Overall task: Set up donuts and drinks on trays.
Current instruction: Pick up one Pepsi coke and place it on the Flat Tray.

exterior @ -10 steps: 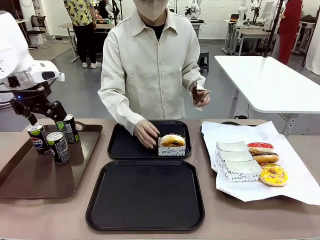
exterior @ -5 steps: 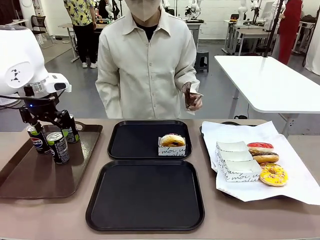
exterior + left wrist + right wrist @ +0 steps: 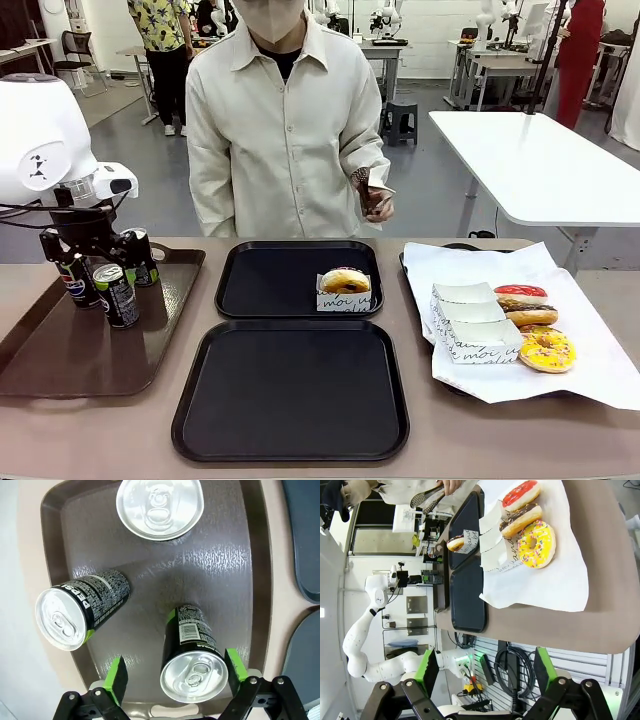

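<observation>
Across the tan table, cans wait on the brown tray, where the left gripper, jaws apart over a green-accented can, should descend centred and clamp mid-body before carrying it to the black tray beside the boxed donut.

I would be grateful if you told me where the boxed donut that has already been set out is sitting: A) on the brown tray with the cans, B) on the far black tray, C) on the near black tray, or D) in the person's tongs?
B: the boxed donut rests in the right part of the far black tray, the one nearer the person.
</observation>
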You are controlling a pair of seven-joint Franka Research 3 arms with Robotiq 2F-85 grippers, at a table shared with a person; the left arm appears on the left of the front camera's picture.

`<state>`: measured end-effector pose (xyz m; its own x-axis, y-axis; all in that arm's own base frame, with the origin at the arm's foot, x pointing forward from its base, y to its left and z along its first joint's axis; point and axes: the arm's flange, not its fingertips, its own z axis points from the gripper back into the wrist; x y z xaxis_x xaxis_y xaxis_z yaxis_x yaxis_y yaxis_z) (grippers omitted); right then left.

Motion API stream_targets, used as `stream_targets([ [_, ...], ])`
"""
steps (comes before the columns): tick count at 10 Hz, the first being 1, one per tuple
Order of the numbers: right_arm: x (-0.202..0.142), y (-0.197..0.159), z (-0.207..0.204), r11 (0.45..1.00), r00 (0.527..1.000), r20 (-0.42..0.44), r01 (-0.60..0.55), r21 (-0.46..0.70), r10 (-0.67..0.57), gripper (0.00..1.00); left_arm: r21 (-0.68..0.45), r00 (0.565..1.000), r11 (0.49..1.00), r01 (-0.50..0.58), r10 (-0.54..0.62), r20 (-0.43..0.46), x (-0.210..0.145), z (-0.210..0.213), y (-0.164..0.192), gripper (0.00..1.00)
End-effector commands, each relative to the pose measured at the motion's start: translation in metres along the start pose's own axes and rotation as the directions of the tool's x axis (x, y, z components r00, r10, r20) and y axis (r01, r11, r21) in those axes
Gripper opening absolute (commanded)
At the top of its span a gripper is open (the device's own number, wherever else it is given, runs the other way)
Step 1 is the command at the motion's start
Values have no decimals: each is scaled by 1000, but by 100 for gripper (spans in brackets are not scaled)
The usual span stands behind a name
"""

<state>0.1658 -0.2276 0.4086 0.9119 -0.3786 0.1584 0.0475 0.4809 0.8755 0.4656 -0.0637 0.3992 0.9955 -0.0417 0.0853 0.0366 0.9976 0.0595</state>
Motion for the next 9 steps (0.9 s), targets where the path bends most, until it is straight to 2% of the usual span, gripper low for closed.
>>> stream_targets([
  [1,2,0,-2,1000,1000,1,-19,18,19,100,-26,998,998,-63,64,10,-1,-3,-6,100],
  [4,2,0,-2,1000,1000,1,-19,18,19,100,-63,996,994,-92,92,-4,-4,-5,-8,98],
  [7,2,0,-2,1000,1000,1,-19,18,19,100,-64,995,993,-104,103,-13,-5,-7,-9,68],
  [8,2,0,-2,1000,1000,1,-19,18,19,100,-62,994,992,-107,105,-24,-6,-8,-9,75],
  [9,2,0,-2,1000,1000,1,-19,18,19,100,-55,994,993,-108,107,-31,-6,-8,-9,49],
])
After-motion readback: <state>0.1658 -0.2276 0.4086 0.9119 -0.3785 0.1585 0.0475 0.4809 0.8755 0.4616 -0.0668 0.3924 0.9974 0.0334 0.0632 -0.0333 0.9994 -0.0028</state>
